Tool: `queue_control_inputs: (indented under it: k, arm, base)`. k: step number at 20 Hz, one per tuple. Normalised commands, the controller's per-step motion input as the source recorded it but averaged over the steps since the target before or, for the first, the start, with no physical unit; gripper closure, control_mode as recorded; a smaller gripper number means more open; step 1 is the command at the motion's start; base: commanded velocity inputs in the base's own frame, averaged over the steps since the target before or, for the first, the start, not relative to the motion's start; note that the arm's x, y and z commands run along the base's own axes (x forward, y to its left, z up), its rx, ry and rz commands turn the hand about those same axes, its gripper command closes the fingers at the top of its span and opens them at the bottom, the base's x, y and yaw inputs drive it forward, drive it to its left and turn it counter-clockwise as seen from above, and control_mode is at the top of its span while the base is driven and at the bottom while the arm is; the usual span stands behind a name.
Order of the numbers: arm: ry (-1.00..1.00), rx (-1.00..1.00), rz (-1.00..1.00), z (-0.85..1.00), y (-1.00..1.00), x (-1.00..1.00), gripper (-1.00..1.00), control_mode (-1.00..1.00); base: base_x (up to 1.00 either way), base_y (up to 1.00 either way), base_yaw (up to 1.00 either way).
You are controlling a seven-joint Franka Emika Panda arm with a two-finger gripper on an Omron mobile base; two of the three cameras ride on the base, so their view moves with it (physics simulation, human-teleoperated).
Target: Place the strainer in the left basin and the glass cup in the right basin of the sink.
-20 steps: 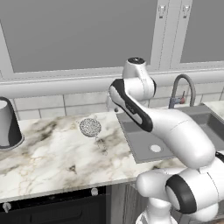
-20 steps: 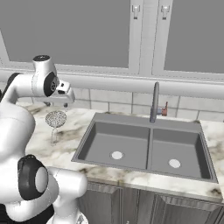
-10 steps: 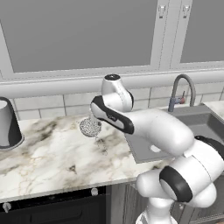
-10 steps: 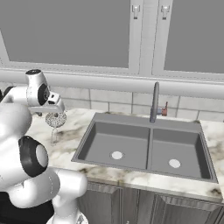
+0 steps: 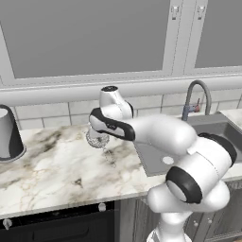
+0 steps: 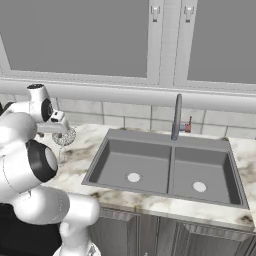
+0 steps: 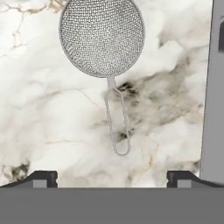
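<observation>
Strainer (image 7: 102, 38) lay on the marble counter (image 7: 39, 118), left of the sink (image 6: 165, 165), wire handle toward the near edge. Gripper (image 7: 112, 177) hung above it, jaws apart and empty. Both basins held nothing; faucet (image 6: 176, 116) stood behind the divider.

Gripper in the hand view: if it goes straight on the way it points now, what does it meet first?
Probably the strainer's wire handle, which lies between the open gripper's tips, or the marble counter around it. Depth is hard to judge.
</observation>
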Motion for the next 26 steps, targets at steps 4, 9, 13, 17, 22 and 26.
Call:
queue_control_inputs:
  k: [4, 9, 13, 17, 22, 26]
  arm:
    - [0.00, 0.00, 0.00, -0.32, -0.02, 0.19, -1.00, -1.00]
    - [0.00, 0.00, 0.00, -0.54, -0.06, 0.16, -1.00, -1.00]
    - [0.00, 0.00, 0.00, -0.52, -0.13, 0.09, -1.00, -1.00]
    - [-0.03, 0.00, 0.03, -0.44, -0.02, 0.12, -1.00, -1.00]
    - [-0.02, 0.00, 0.02, -0.32, 0.03, 0.14, -1.00, -1.00]
    - [-0.03, 0.00, 0.01, -0.28, 0.00, 0.19, -1.00, -1.00]
  base:
    - [0.00, 0.00, 0.00]
    - [0.00, 0.00, 0.00]
    - [0.00, 0.00, 0.00]
    - [0.00, 0.00, 0.00]
    - [0.00, 0.00, 0.00]
    - [0.00, 0.00, 0.00]
